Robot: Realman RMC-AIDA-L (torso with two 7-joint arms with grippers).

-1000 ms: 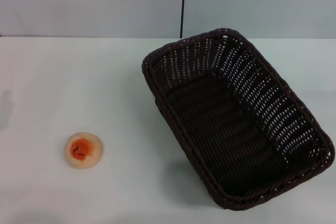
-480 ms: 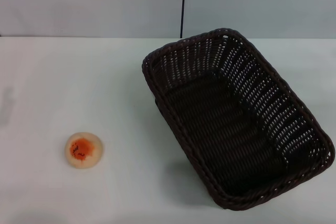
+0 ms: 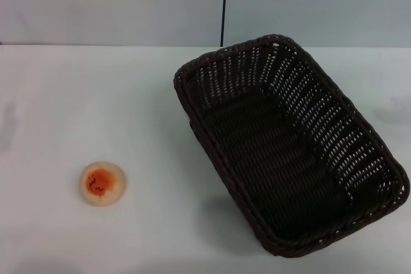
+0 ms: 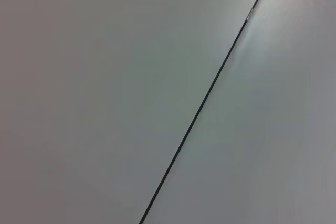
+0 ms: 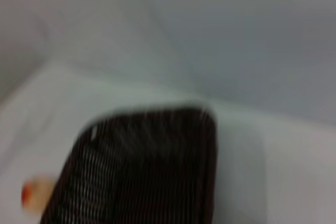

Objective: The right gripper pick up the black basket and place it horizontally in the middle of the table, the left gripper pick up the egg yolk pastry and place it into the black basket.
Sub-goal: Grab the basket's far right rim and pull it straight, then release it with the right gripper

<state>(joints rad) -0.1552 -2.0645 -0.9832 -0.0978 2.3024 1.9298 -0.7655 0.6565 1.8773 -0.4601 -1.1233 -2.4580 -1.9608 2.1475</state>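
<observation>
The black basket [image 3: 289, 145] stands on the white table [image 3: 96, 94] at the right, turned diagonally, its open top up and nothing in it. It also shows in the right wrist view [image 5: 142, 171], blurred. The egg yolk pastry [image 3: 103, 183] lies on the table at the front left, well apart from the basket; it peeks out beside the basket in the right wrist view [image 5: 34, 195]. Neither gripper shows in any view.
A pale wall with a thin dark vertical seam [image 3: 224, 4] stands behind the table. The left wrist view shows only that wall and seam [image 4: 205, 98]. Bare tabletop lies between pastry and basket.
Nothing on the table has moved. A faint shadow has appeared on the table at the right, by the basket.
</observation>
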